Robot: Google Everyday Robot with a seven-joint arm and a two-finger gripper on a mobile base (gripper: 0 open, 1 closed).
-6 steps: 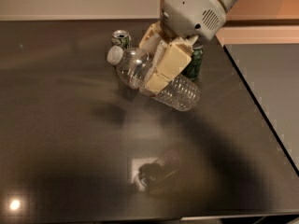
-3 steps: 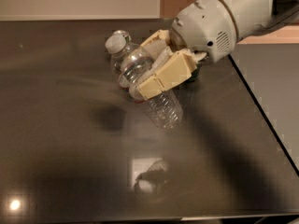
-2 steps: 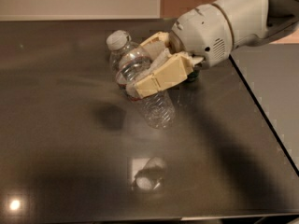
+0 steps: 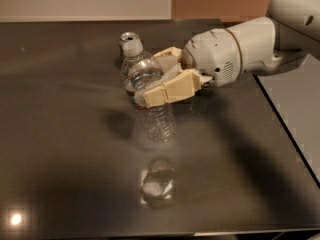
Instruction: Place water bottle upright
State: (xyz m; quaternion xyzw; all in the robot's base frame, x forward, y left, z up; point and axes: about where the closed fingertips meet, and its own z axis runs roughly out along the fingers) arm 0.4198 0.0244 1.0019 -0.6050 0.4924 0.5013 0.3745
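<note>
Gripping water bottle [image 4: 157, 118] at mid-body with tool [image 4: 151, 78], closed from 3 o'clock. Holding cap toward 12, base seemingly off bench [image 4: 60, 149], for upright set-down.

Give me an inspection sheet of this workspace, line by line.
Surface: dark glossy table, showing reflections.
Job's things: water bottle, cap up, leaning slightly, base apparently just above the table.
Clutter: one can behind the bottle, mostly hidden.
Grippers: end effector clamped around the bottle's middle, reaching in from the right.
Cables: nothing seen.
Surroundings: pale wall behind; lighter surface beside the table's right edge.
</note>
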